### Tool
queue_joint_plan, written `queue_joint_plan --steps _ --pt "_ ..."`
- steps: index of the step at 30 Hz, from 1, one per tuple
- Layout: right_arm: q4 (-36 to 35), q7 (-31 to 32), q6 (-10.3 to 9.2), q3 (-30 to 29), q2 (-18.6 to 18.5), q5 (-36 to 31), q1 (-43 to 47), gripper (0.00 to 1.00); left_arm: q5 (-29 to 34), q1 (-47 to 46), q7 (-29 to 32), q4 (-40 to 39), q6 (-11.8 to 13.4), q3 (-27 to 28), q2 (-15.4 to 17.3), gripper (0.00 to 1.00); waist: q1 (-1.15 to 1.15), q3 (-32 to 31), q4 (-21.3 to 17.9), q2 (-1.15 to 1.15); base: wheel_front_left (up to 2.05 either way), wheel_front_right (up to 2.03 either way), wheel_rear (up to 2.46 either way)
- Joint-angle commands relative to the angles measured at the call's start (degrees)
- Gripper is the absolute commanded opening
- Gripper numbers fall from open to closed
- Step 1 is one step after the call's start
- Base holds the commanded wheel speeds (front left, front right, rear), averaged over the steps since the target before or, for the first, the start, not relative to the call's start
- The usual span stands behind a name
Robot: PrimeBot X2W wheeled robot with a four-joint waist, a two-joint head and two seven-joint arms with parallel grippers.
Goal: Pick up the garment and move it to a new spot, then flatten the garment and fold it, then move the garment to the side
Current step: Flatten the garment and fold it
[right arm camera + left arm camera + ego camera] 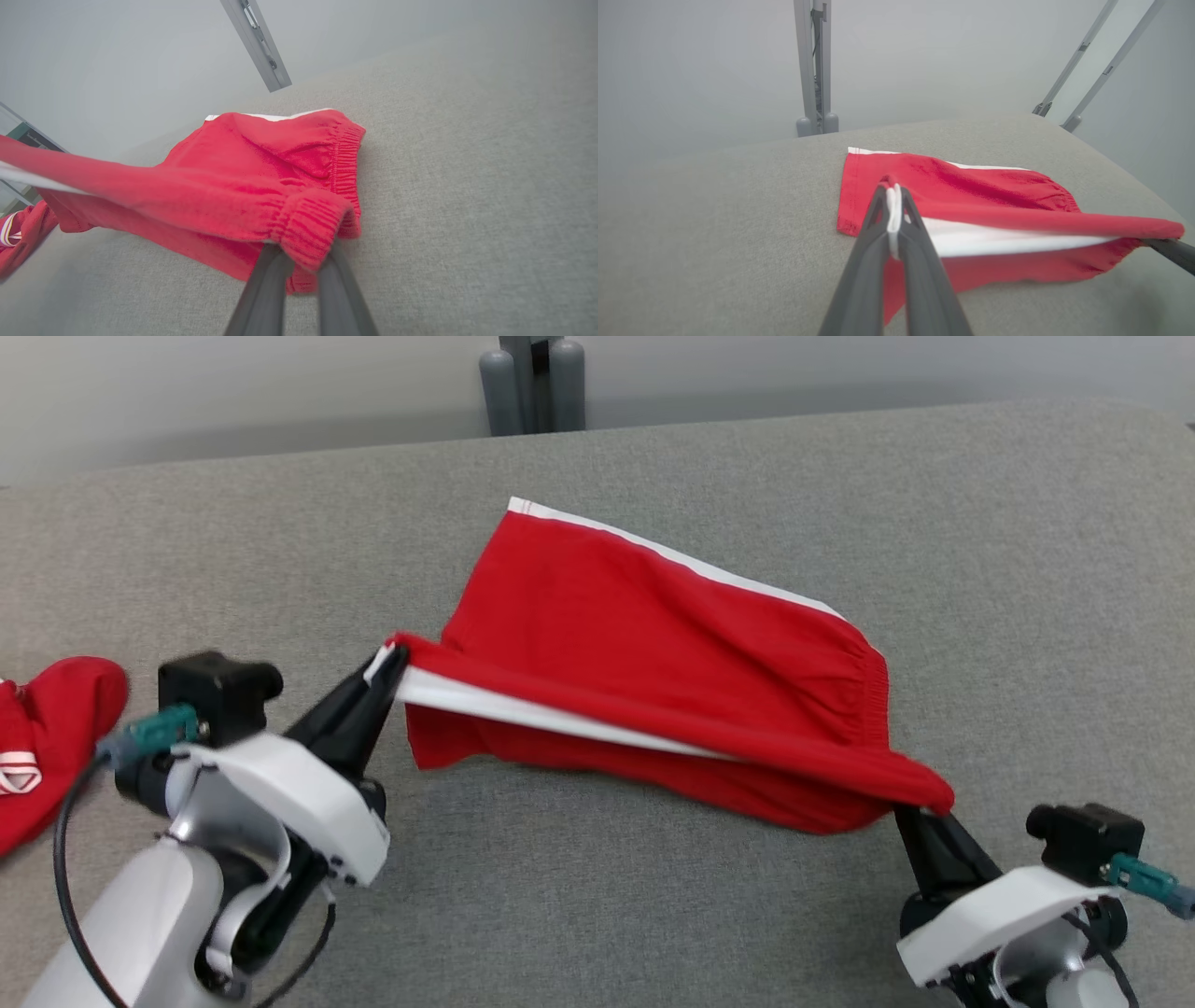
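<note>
The garment (pixel 653 644) is a pair of red shorts with a white side stripe, half raised off the grey table (pixel 840 495). My left gripper (pixel 387 663) is shut on the hem corner with the white stripe, seen pinched between the fingers as the garment (pixel 971 205) in the left wrist view. My right gripper (pixel 920 807) is shut on the elastic waistband corner of the garment (pixel 308 224). The near edge hangs taut between both grippers while the far half still lies on the table.
Another red piece of clothing (pixel 47 737) with white markings lies at the table's left edge. A grey stand post (pixel 532 383) rises behind the far edge. Bare grey table spreads to the right and in front.
</note>
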Motion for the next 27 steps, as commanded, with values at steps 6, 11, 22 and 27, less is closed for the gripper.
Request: queue_joint_plan --steps 6,11,22,27 --pt "6.6 -6.6 -0.30 2.8 -0.6 0.1 -9.9 0.00 -0.2 -13.4 -2.1 11.2 -4.3 0.3 -2.5 0.00 0.00 5.5 -3.3 0.00 0.00 0.00 0.00" --pt "13.8 -11.9 -0.25 5.7 -0.6 0.8 -18.3 0.00 0.8 -22.4 -5.2 22.2 -7.3 0.1 -4.6 0.00 0.00 9.4 -4.3 0.00 0.00 0.00 0.00" --pt "27.2 -17.8 -0.24 13.2 -0.6 5.8 -32.7 0.00 1.8 -37.7 -8.4 46.3 -11.0 -2.3 -8.6 0.00 0.00 15.1 -6.9 0.00 0.00 0.00 0.00" --pt "30.8 -18.4 -0.23 16.0 -0.6 8.1 -36.4 0.00 1.5 -42.8 -9.1 54.1 -11.6 -2.8 -9.9 0.00 0.00 16.5 -7.7 0.00 0.00 0.00 0.00"
